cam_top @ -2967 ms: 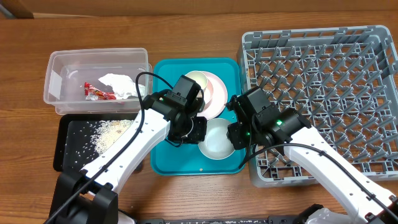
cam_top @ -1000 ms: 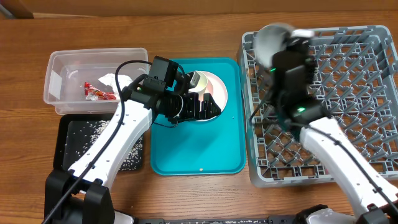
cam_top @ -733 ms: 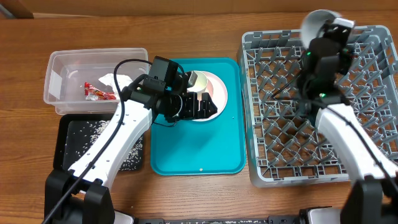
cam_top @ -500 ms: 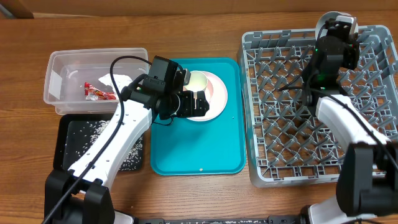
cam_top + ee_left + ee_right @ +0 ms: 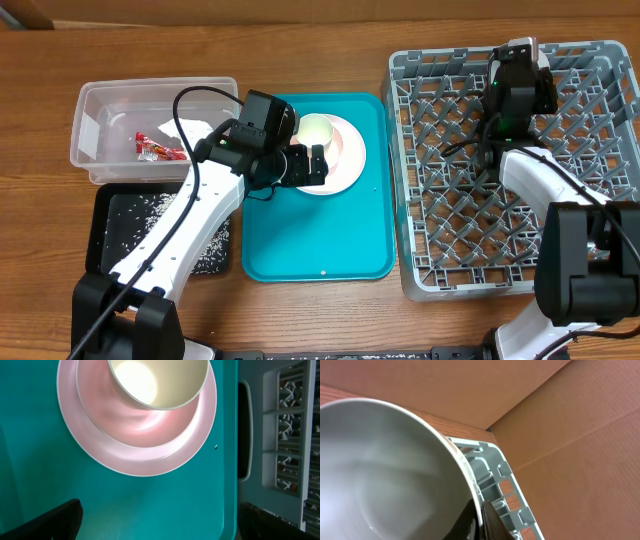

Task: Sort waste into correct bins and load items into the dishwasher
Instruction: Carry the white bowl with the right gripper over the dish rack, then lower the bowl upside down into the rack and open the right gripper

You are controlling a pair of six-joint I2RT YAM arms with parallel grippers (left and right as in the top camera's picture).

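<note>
As the overhead view shows, the grey dish rack (image 5: 590, 200) takes up the right side of the table. The right gripper (image 5: 479, 517) is at the rack's far rim. Its jaws are clamped tight on the rim of the round whitish bowl (image 5: 385, 470), which is held tilted over that far edge.

Left of the rack lies the teal serving tray (image 5: 300, 240). The black tray (image 5: 108, 215) is at the near left, with the clear tub (image 5: 95, 105) just behind it.

The pale pink plate (image 5: 345, 165) lies flat at the far end of the teal tray, and a small pale bowl (image 5: 314, 130) stands upright on its far part. The left gripper (image 5: 160, 522) hangs over the teal tray beside the plate. Its jaws are spread fully and hold nothing.

In the tub, the white napkin (image 5: 190, 130) and the red wrapper (image 5: 160, 148) lie side by side. Rice-like grains (image 5: 165, 205) are scattered across the black tray.
</note>
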